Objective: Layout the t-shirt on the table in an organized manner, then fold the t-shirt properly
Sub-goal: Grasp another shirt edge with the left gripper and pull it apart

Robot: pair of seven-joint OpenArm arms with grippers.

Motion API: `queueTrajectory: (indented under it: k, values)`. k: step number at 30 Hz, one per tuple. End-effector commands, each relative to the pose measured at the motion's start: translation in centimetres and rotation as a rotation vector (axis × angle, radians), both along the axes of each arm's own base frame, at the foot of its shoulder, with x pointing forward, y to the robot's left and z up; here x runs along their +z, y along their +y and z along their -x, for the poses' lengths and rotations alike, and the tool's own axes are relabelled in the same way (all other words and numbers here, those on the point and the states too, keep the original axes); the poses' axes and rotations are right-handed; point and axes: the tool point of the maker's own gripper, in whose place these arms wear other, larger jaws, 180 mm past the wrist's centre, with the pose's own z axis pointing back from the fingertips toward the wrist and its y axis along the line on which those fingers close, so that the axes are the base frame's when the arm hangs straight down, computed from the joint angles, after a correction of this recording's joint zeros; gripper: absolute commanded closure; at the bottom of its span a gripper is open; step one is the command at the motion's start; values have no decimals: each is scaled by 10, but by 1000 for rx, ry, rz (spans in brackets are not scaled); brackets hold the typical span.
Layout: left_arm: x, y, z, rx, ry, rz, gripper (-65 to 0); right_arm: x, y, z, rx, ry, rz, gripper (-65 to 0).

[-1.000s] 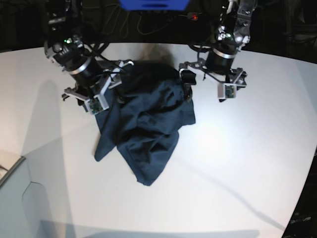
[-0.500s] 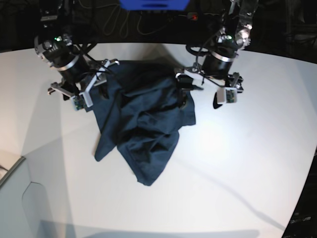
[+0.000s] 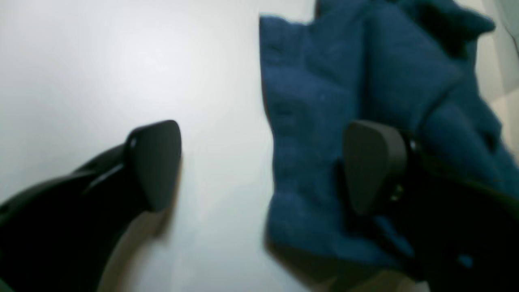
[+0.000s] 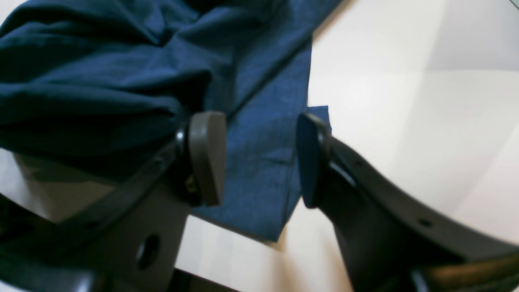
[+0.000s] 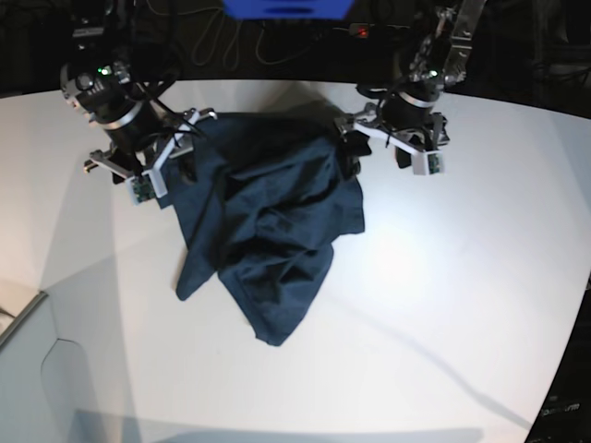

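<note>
The dark navy t-shirt (image 5: 268, 221) lies crumpled mid-table, bunched and folded over itself. My left gripper (image 5: 355, 140) is at its far right corner, open wide. In the left wrist view one finger (image 3: 154, 162) is over bare table (image 3: 121, 61) and the other finger (image 3: 373, 166) is over the t-shirt (image 3: 320, 121), nothing pinched. My right gripper (image 5: 180, 148) is at the shirt's far left edge. Its jaws (image 4: 259, 158) stand apart astride a flat flap of the t-shirt (image 4: 259, 134), with cloth filling the space between them.
The white table (image 5: 443, 305) runs wide to the right and front of the shirt. A blue object (image 5: 286, 7) and dark cables sit beyond the far edge. A pale box edge (image 5: 28, 360) shows at the front left corner.
The right arm has moved left and back to the shirt's far left edge. The left arm has drawn back a little and turned its wrist. The shirt's heap looks the same.
</note>
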Motion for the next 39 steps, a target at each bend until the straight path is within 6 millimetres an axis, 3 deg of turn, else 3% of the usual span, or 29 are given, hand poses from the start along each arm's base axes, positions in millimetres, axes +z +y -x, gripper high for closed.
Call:
queueTrajectory:
  k: [1,9,15,17,23,25,29,33,36,39]
  values:
    - [9,-7,-11,-7,-44,16,-610,6,4,-3,17,-28,-19,-284]
    - [0,-38,-19,-92,-28,24,-610,-9,3,2,12,15,-22,-284]
    - [-8,-47,-20,-120,-12,19,-582,-9,3,2,12,14,-22,-284]
    - [-5,-47,-24,-120,-21,20,-500,-9,3,2,12,14,-22,-284]
    - [1,-55,-33,-129,-40,32,-103,-9,3,2,12,14,-22,-284]
    - [2,-55,-35,-126,-42,32,0,-9,3,2,12,14,-22,-284]
    - [7,-54,-38,-124,-58,31,0,-9,2,2,14,14,-18,-284]
    - [33,-46,-45,-132,-128,24,0,-8,-1,0,18,9,-10,-284]
    - [60,-31,-49,-99,-196,25,0,-7,-1,-2,18,4,-9,-284]
    - [82,0,-54,-22,-249,9,0,-7,-1,-3,18,3,-8,-286]
